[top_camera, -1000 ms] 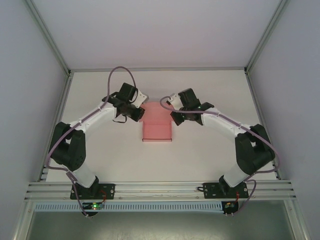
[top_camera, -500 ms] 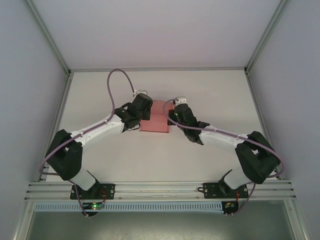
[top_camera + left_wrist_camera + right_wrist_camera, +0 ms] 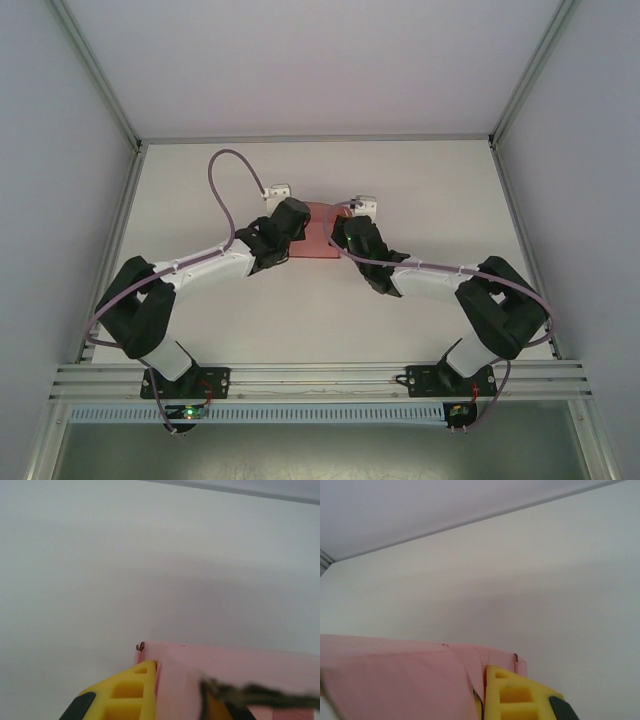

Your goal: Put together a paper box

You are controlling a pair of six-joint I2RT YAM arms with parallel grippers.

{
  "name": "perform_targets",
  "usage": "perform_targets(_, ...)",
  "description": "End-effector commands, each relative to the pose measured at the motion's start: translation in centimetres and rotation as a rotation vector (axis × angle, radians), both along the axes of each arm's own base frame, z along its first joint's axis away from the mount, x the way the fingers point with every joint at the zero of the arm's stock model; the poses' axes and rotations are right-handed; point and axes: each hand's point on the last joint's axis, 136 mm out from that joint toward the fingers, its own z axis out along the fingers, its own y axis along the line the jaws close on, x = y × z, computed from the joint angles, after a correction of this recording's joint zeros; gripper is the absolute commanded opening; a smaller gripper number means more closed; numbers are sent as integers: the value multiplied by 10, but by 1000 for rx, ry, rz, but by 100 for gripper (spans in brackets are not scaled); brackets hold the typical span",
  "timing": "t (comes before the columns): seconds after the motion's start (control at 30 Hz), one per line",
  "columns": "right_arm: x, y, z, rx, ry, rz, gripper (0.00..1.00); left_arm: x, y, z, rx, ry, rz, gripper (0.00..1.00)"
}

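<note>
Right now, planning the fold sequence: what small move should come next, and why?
Probably ease both inward slightly: the left gripper and right gripper flank the paper box on opposite sides, yellow fingers against its pink card.

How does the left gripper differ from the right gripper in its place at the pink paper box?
The left gripper meets the paper box at its left edge; the right gripper meets it at its right edge. The left gripper's yellow finger lies left of the pink card; the right gripper's yellow finger lies right of it. Both grippers are against the box, both pointing toward the back.
</note>
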Motion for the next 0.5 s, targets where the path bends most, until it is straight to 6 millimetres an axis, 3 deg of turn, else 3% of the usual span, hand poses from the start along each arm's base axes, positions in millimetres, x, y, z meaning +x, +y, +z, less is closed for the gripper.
perform_targets(0.0,3,10,17,40,-76,41,0,-2,-2,-8,-29,-5,17,0)
perform_targets(0.47,-23,-3,-23,-65,-78,91,0,-30,-1,-46,-51,24,-87,2)
